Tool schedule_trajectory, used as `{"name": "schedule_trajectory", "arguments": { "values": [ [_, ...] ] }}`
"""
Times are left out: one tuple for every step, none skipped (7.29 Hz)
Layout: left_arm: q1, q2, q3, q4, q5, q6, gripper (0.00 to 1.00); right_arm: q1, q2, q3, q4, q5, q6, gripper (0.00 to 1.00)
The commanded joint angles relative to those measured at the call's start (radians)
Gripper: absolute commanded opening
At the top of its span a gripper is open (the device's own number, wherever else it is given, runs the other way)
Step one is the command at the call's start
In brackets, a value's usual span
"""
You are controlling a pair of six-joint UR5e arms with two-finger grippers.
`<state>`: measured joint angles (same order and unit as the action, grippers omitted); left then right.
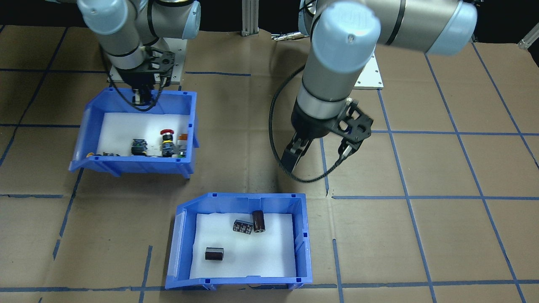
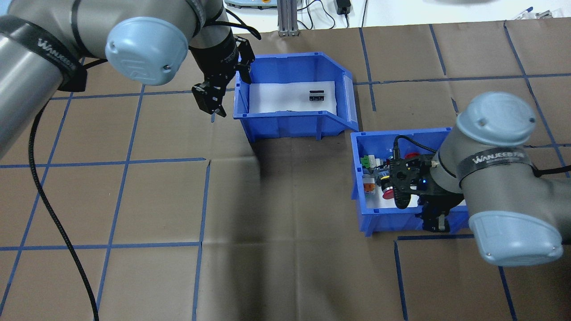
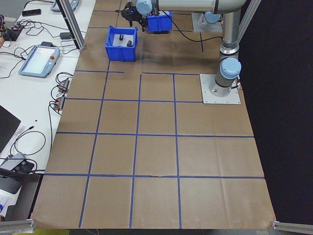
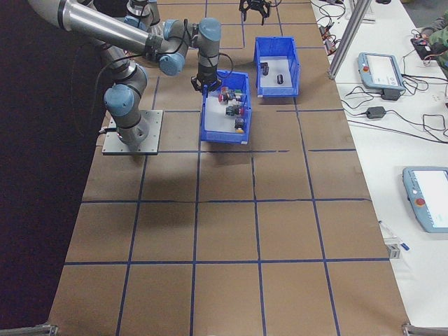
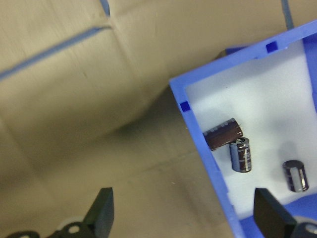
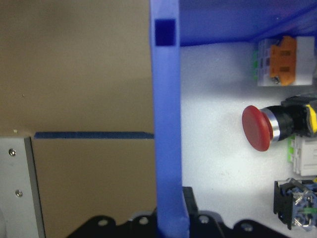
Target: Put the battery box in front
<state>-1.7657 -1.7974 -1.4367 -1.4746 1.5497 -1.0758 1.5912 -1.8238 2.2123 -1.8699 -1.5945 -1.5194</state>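
The battery box (image 1: 304,244) is a blue bin with a white foam liner, and a few dark cylindrical batteries (image 1: 258,221) lie in it. It stands on the brown paper, farther from the robot's base than the other bin. In the overhead view the battery box (image 2: 290,121) has my left gripper (image 2: 227,84) at its left wall, open and holding nothing. The left wrist view shows the box wall (image 5: 198,134) running between the spread fingertips (image 5: 101,213). My right gripper (image 1: 142,99) is shut on the back wall of the switch bin (image 1: 134,165).
The switch bin (image 2: 359,178) holds a red push button (image 6: 257,128) and other coloured switches. Grey base plates (image 1: 370,75) and an aluminium post (image 2: 285,18) stand near the robot. A black cable (image 1: 273,139) loops from the left wrist. Teach pendants (image 4: 381,70) lie on a side table.
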Motion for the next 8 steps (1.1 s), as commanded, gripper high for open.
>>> {"name": "schedule_trajectory", "arguments": {
  "values": [
    [0.044, 0.122, -0.042, -0.088, 0.033, 0.452, 0.99, 0.224, 0.007, 0.007, -0.093, 0.005, 0.228, 0.09],
    [0.076, 0.192, -0.086, -0.123, 0.032, 0.59, 0.99, 0.299, 0.017, 0.006, -0.135, 0.01, 0.296, 0.09],
    [0.118, 0.263, -0.155, -0.125, 0.032, 0.816, 0.99, 0.367, 0.04, 0.006, -0.184, 0.031, 0.371, 0.09],
    [0.135, 0.336, -0.233, -0.107, 0.024, 0.991, 0.99, 0.432, 0.091, 0.003, -0.26, 0.036, 0.445, 0.09],
    [0.149, 0.392, -0.304, -0.061, 0.02, 1.08, 0.99, 0.49, 0.139, 0.001, -0.34, 0.036, 0.497, 0.09],
    [0.153, 0.407, -0.348, 0.027, 0.032, 1.108, 0.99, 0.53, 0.182, 0.001, -0.374, 0.034, 0.519, 0.09],
    [0.153, 0.411, -0.352, 0.033, 0.029, 1.108, 0.99, 0.536, 0.202, 0.003, -0.38, 0.033, 0.519, 0.09],
    [0.152, 0.412, -0.356, 0.033, 0.027, 1.108, 0.99, 0.536, 0.213, 0.004, -0.379, 0.033, 0.518, 0.11]
  ]
}}
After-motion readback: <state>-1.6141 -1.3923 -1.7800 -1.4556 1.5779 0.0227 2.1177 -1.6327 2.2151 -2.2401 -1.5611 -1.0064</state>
